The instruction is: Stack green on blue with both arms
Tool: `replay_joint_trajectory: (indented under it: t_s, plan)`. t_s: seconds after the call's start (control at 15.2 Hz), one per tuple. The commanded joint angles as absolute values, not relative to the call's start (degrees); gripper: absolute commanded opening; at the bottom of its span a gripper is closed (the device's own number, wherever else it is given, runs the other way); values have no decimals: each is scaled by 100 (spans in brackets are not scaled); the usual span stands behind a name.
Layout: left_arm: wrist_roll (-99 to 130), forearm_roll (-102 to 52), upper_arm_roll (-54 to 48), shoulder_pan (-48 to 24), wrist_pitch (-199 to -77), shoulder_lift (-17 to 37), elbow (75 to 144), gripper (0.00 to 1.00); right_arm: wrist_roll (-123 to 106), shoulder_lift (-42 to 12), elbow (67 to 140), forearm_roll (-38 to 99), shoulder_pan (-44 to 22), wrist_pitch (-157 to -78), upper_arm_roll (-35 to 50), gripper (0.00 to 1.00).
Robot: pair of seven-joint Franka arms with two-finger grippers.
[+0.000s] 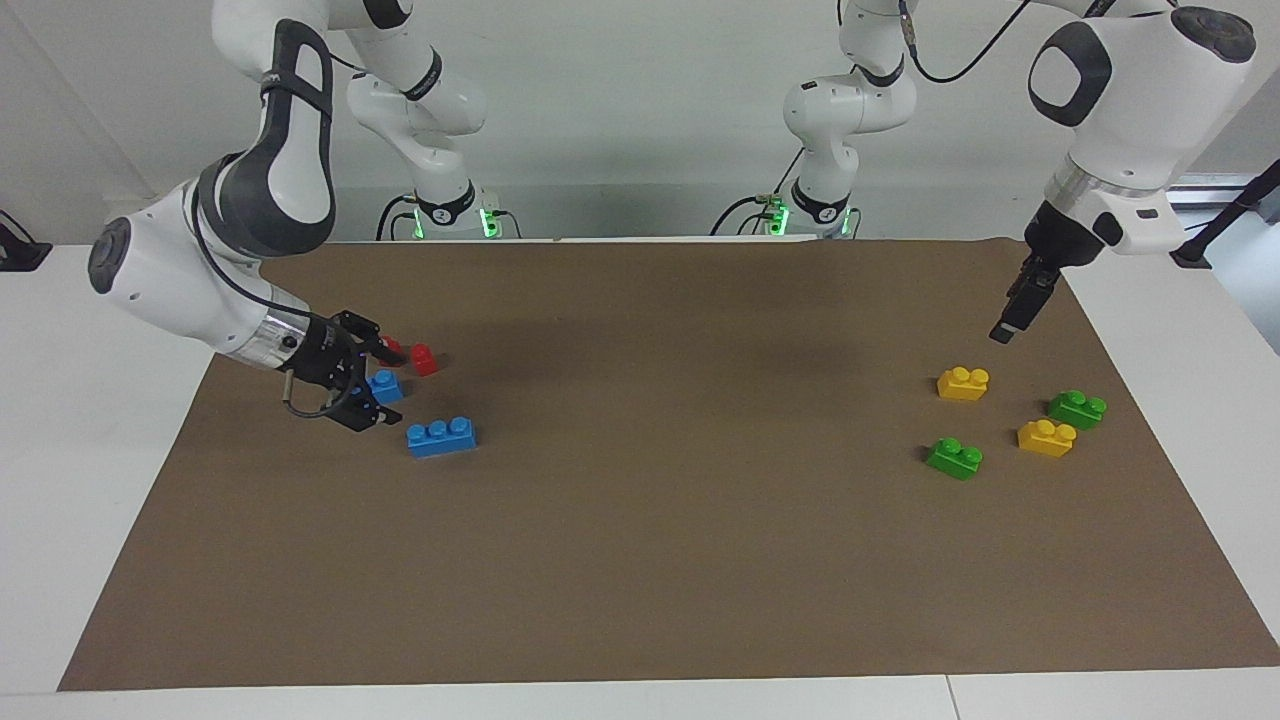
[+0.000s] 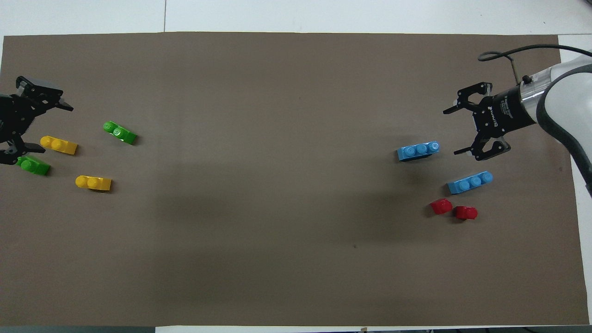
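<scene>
Two green bricks lie at the left arm's end of the mat: one toward the middle, one near the mat's edge. Two blue bricks lie at the right arm's end: one farther from the robots, one nearer and partly hidden by the gripper in the facing view. My right gripper is open and empty, raised over the mat beside the blue bricks. My left gripper is open and empty, raised over the mat's edge near the yellow and green bricks.
Two yellow bricks lie among the green ones; they also show in the overhead view. Two small red pieces lie just nearer the robots than the blue bricks. A brown mat covers the table.
</scene>
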State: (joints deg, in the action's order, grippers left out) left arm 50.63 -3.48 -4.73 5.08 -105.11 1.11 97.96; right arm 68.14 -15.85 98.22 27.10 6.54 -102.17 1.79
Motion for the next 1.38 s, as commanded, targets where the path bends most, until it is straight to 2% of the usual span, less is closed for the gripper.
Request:
replay_joint_trajectory:
  t_s: [0.0, 0.66, 0.92, 1.19, 1.32]
  plan:
    - [5536, -466, -483, 589, -10818, 421, 9817, 100, 6154, -1625, 10283, 2874, 685, -10581, 220, 100]
    - [5827, -387, -483, 835, -11935, 1713, 9747, 100, 4932, -2030, 10696, 3155, 712, -11355, 220, 100]
    - [5836, -369, -483, 773, -11918, 2433, 9239, 100, 4501, -2074, 10977, 3164, 703, -11794, 220, 100]
    - [5827, 140, -492, 668, -11865, 2768, 9141, 100, 4307, -2162, 11013, 3173, 721, -11856, 220, 100]
    - [5827, 141, -492, 712, -11953, 2769, 9149, 100, 4289, -2197, 11039, 3312, 738, -11979, 220, 100]
